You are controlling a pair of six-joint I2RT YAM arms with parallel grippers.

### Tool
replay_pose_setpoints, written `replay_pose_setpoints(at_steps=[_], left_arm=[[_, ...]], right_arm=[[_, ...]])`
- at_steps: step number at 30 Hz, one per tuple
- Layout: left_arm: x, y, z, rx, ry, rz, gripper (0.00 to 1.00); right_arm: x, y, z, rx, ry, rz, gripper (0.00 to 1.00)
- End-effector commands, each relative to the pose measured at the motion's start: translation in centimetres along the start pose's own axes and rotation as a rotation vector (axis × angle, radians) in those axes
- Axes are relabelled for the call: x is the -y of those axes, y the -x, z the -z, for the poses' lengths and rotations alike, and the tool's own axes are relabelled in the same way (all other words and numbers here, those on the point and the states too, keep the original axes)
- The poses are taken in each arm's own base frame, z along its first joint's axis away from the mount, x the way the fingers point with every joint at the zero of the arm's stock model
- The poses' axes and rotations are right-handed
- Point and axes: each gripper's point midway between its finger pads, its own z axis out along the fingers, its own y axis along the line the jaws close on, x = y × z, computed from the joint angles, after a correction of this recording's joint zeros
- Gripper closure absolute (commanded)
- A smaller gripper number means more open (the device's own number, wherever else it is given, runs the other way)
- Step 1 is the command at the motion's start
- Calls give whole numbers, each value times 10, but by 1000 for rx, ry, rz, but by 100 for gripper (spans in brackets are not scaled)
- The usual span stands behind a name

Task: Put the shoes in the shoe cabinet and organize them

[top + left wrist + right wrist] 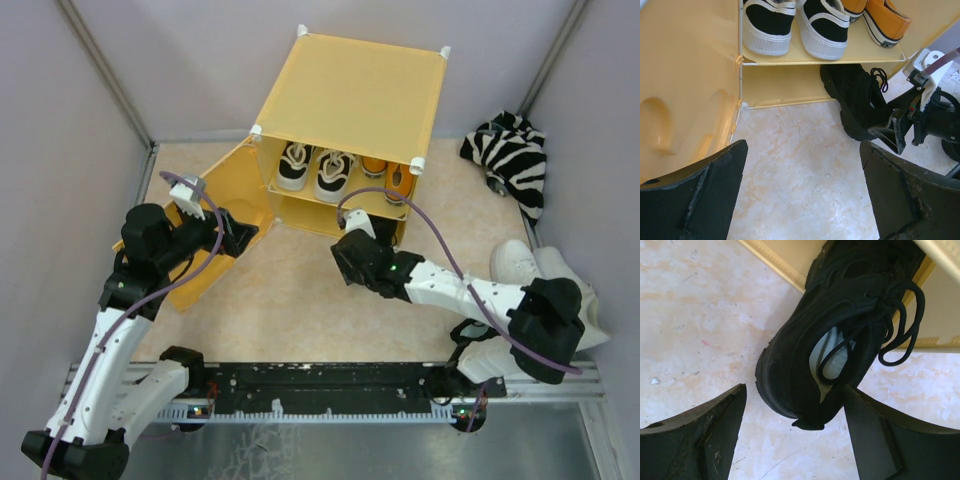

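Note:
The shoe cabinet (350, 90) stands at the back with its door (215, 215) swung open to the left. On its inner shelf (805, 55) sit the black-and-white pair (315, 170) (790, 25) and the orange pair (385, 172) (880, 17). A black lace-up shoe (810, 345) (857, 102) lies on the floor with its toe in the lower compartment. My right gripper (352, 238) (795, 390) is open around its heel, and the right finger (875, 430) touches it. My left gripper (250, 228) (804, 145) is open and empty beside the door.
A pair of white shoes (530, 265) lies at the right by my right arm. The zebra-striped cloth (512, 155) lies at the back right corner. Grey walls close in both sides and the back. The open door (685, 90) stands close to my left gripper.

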Motion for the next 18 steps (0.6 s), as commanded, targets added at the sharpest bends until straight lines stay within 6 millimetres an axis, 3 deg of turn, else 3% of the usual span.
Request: replay_pose_setpoints(at_steps=[1,3,9,12,18], left_arm=[[0,1,2,10,3,-14,1],[0,1,2,9,4,-13,1],[1,2,4,14,6,-16,1],[1,4,5,21,8,-20,1],[2,7,6,25,2,-22,1]], right_arm=[[2,2,-14,43,-53,-8,25],[1,-2,-20,49,-57,7,33],[-8,0,-33,54,-35,56,98],[-13,17,-34,83,-22,92,100],[-34,81,-28,206,54,129,100]])
